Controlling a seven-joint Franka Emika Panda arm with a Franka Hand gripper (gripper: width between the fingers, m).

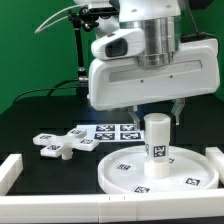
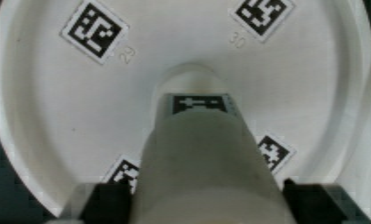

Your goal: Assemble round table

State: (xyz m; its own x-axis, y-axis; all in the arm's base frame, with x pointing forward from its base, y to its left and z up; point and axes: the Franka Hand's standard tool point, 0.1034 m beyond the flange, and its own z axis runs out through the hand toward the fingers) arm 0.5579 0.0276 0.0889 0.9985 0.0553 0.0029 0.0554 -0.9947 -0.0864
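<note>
Leg (image 1: pixel 157 145) upright on disc (image 1: pixel 108 176) — gripper (image 1: pixel 156 108) holding it, jaws closed; foot (image 1: pixel 58 145) lies left

Exterior view: set low and close off the black counter (image 1: pixel 40 120)'s near edge, facing across it to the far edge.

Wrist view: very close, looking down along the short thick white cylinder leg (image 2: pixel 200 140) (image 1: pixel 157 145) onto the large round rimmed white plastic disc (image 2: pixel 164 50) (image 1: pixel 175 172).

Shared by both: leg and disc.

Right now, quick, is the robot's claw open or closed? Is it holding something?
Gripper: closed, holding the upright leg.
</note>
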